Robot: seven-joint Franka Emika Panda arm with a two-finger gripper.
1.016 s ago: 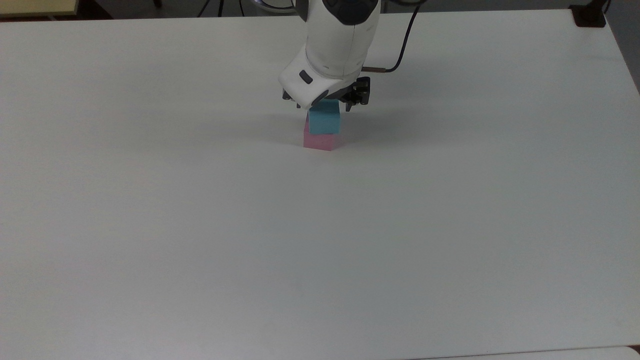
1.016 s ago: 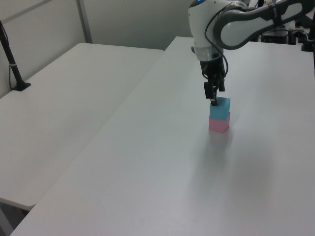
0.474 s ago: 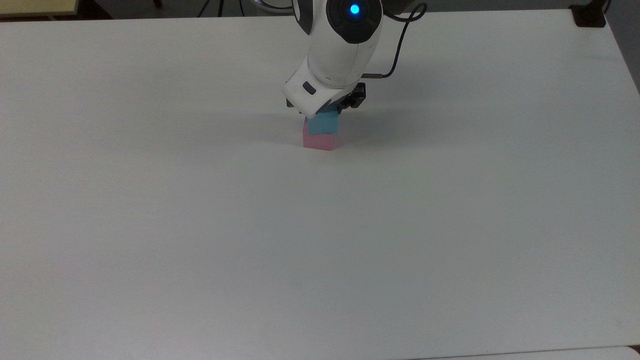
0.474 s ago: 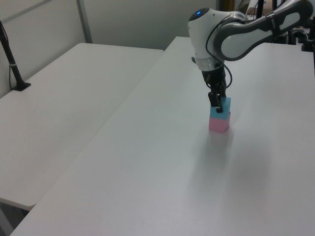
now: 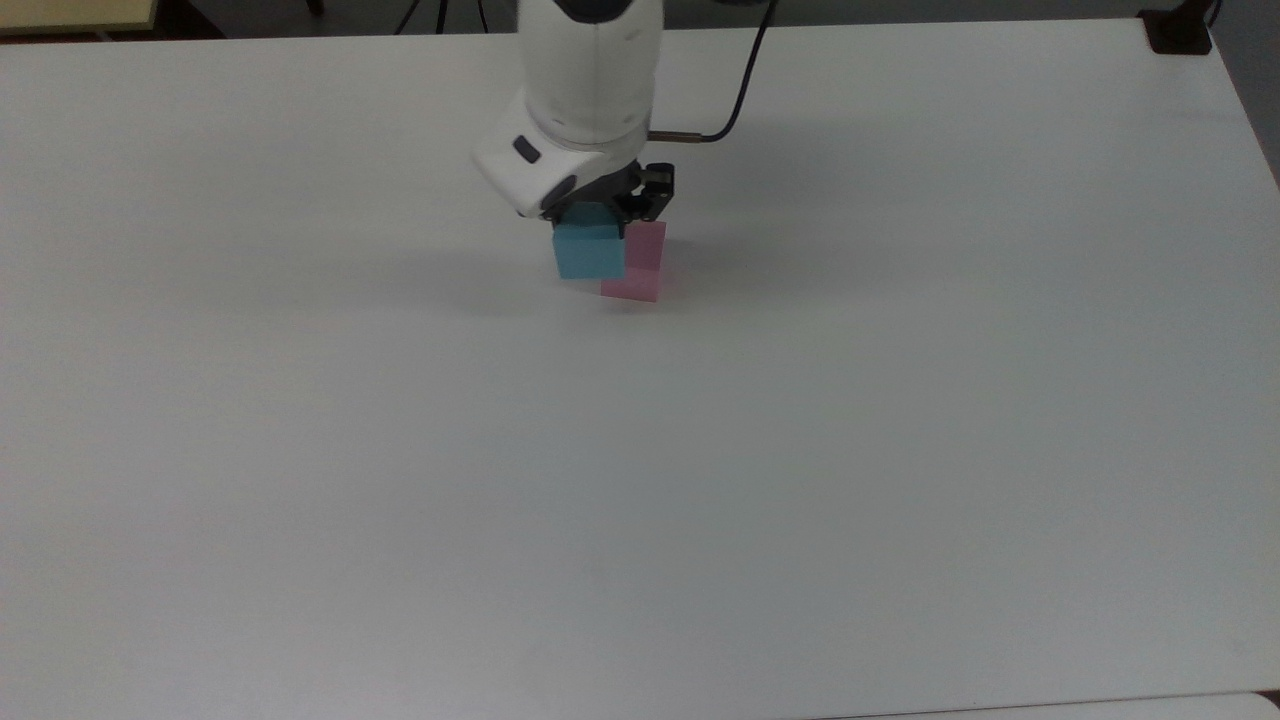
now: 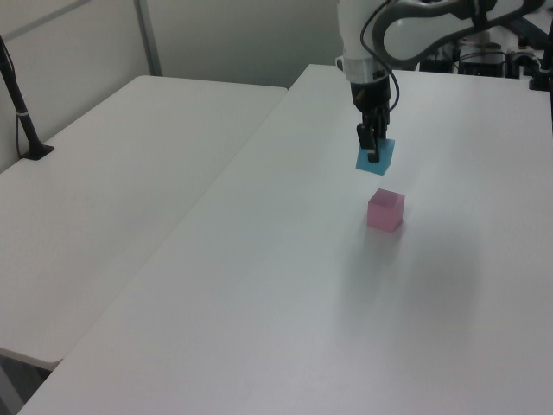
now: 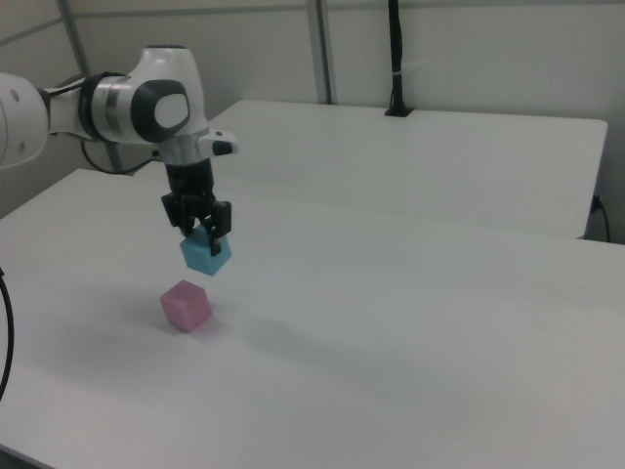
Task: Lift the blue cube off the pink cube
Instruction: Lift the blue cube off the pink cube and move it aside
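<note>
The blue cube [image 5: 590,250] [image 6: 375,156] [image 7: 205,256] hangs in the air, clear of the table, with my gripper [image 5: 597,215] [image 6: 371,149] [image 7: 200,233] shut on its upper part. The pink cube [image 5: 640,265] [image 6: 385,210] [image 7: 186,306] sits alone on the white table [image 5: 700,450], below the blue one and apart from it. In the top view the blue cube overlaps the pink cube's left side. In the right view the pink cube lies down and to the left of the held cube.
A second white table [image 6: 112,199] [image 7: 439,156] stands alongside, with a black post [image 6: 22,112] [image 7: 395,59] clamped to it. A dark cable [image 5: 735,95] runs from the wrist. A black clamp [image 5: 1180,30] sits at the table's far right corner.
The gripper came down onto the blue cube, closed on it, then lifted it off the pink cube and carried it toward the top view's left. The pink cube stayed put.
</note>
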